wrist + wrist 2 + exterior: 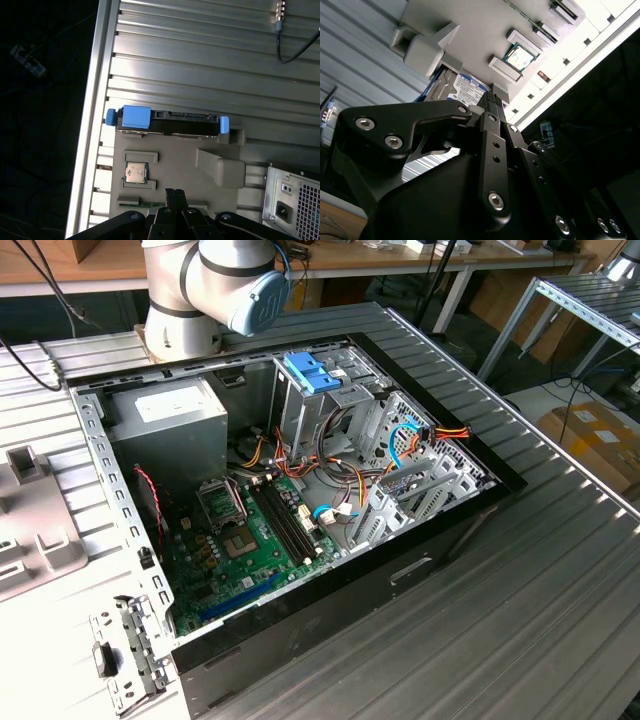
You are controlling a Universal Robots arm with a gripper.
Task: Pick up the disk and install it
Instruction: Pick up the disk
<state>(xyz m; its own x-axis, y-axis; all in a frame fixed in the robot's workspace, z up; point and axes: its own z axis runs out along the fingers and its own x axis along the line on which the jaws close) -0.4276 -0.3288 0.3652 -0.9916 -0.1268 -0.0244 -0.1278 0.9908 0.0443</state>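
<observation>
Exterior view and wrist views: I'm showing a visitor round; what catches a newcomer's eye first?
The open black computer case with its green circuit board dominates the exterior view's middle. In the first wrist view, the grey hard drive in a light-blue carrier sits at the edge of the pale grey moulded tray, the black tool apart from it.

An open computer case [300,620] is set on a slatted table [540,580], with the arm's base [185,320] behind it and a fixture tray [40,540] beside it at the exterior view's left. Inside the case, a power supply [170,425] is placed at the back, a motherboard [250,535] before it and a drive cage [400,460] at the exterior view's right. In the first wrist view, the disk [170,125] is lodged along one edge of the tray, a processor chip [136,173] is seated in a pocket near it, and the gripper [174,192] is held above the tray.
</observation>
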